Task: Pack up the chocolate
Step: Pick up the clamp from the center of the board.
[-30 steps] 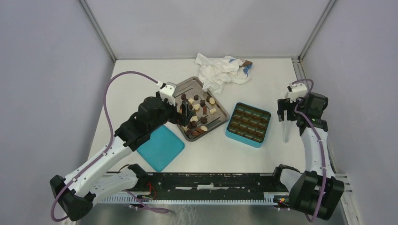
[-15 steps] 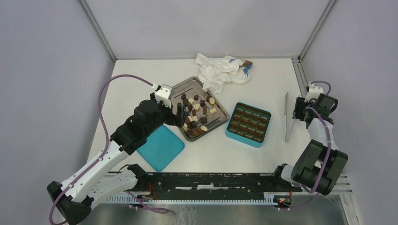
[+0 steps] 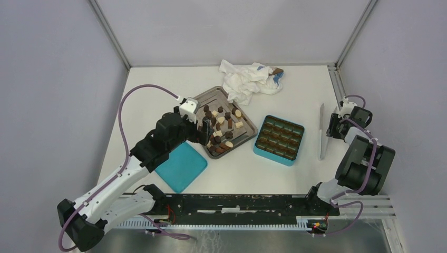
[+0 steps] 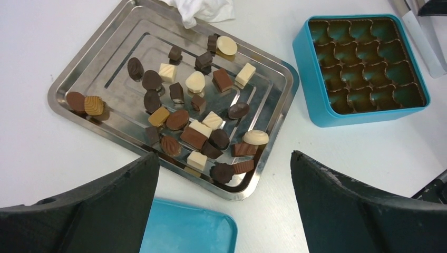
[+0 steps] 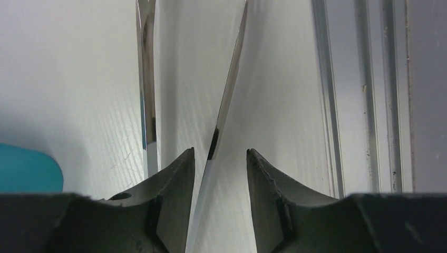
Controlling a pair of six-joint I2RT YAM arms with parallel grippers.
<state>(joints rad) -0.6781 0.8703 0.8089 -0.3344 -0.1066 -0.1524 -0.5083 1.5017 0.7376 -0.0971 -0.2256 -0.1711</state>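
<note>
Teal lid (image 3: 180, 166) lies flat near the worktop's (image 3: 158, 95) near edge, left of middle. Left end effector (image 3: 204, 130) hangs over the steel tray's near-left rim, fingers spread wide with nothing between them. The tray (image 4: 105, 58) sits mid-worktop. The chocolate (image 4: 191, 138) lies loose in it as dark, light-brown and cream pieces. White cloth (image 3: 245, 79) is at the far edge, overlapping the tray's far rim. Teal box (image 3: 279, 139) sits just right of the tray, showing a brown cavity insert. Metal tweezers (image 3: 321, 132) lie along the right edge. Right end effector (image 5: 220, 153) sits low over them, fingers partly apart and straddling one leg, no contact visible.
</note>
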